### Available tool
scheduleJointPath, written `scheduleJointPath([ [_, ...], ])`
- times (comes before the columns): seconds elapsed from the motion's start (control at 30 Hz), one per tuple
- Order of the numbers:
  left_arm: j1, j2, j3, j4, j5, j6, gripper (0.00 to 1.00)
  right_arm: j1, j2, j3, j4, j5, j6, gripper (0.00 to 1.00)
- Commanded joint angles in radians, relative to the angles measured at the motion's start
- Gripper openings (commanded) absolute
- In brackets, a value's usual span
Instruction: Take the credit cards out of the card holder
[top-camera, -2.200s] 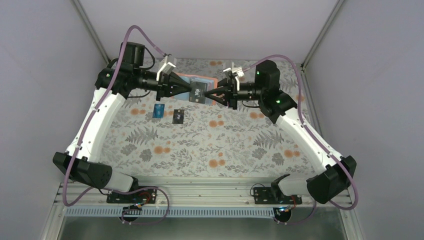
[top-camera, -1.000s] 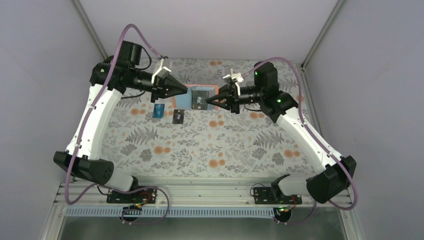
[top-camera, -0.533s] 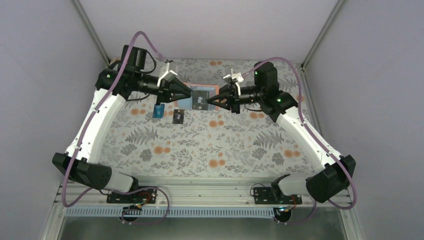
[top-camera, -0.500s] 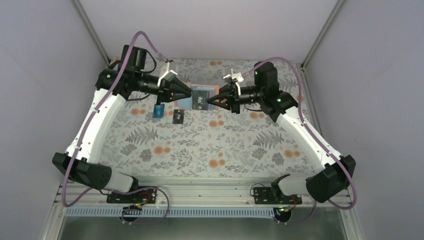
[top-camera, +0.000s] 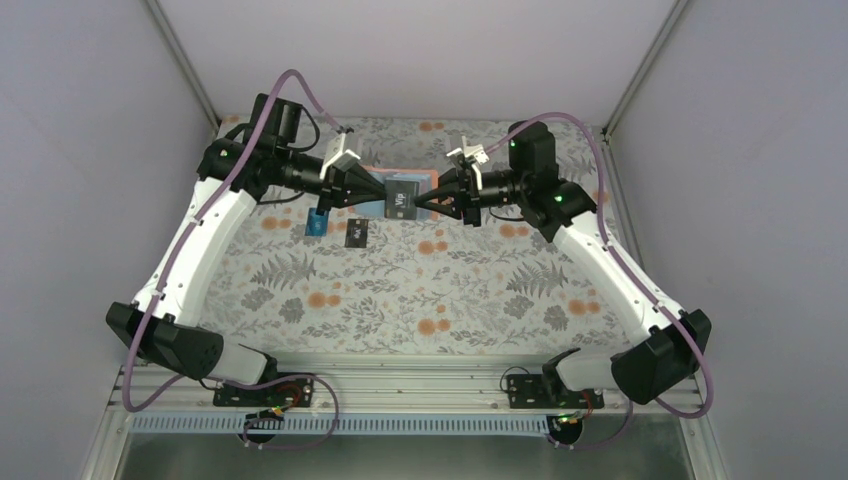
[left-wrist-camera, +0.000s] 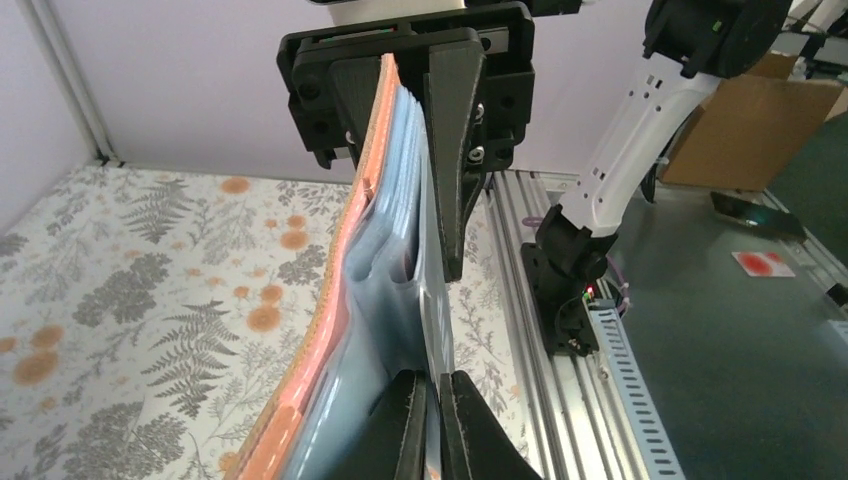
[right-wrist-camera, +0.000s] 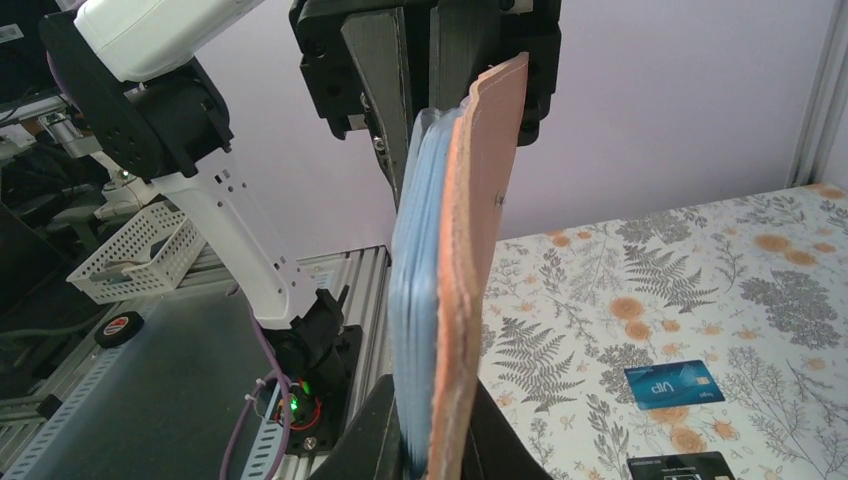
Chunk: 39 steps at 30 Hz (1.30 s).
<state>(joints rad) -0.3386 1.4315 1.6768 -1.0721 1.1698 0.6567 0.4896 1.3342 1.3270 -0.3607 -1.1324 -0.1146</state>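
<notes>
The card holder hangs in the air over the far middle of the table, open, light blue inside with a tan outer skin. My right gripper is shut on its right edge. A dark credit card with pale lettering lies against the blue inside. My left gripper is closing on that card's thin edge, with a small gap between the fingertips. A blue card and a black card lie flat on the table below the left gripper.
The flowered cloth covers the table. The blue card and the black card show again in the right wrist view. Grey walls close in at the back and sides, and the aluminium rail runs along the near edge.
My left gripper has swung in toward the holder, opened briefly and is closing on the dark card's edge. The right gripper and the holder have stayed in place.
</notes>
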Motion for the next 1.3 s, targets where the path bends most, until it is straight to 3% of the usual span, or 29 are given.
scheduleJointPath([
  [0.0,-0.002,-0.001,-0.002,-0.006,-0.007,0.072,0.05,0.004,-0.002,0.054,-0.004,-0.050,-0.025,0.04],
  [0.3,-0.003,-0.012,-0.024,0.068,-0.135,0.026,0.02,0.004,-0.004,0.057,-0.021,-0.066,-0.035,0.05],
  [0.7,-0.003,-0.007,0.009,0.028,-0.166,0.081,0.03,0.004,-0.009,0.054,-0.035,-0.075,-0.053,0.05],
  [1.1,-0.004,-0.010,-0.005,0.047,-0.163,0.071,0.16,0.004,-0.010,0.046,-0.038,-0.076,-0.061,0.05],
  [1.27,-0.005,-0.005,-0.019,0.094,-0.209,0.037,0.11,0.004,-0.014,0.046,-0.037,-0.075,-0.059,0.05],
])
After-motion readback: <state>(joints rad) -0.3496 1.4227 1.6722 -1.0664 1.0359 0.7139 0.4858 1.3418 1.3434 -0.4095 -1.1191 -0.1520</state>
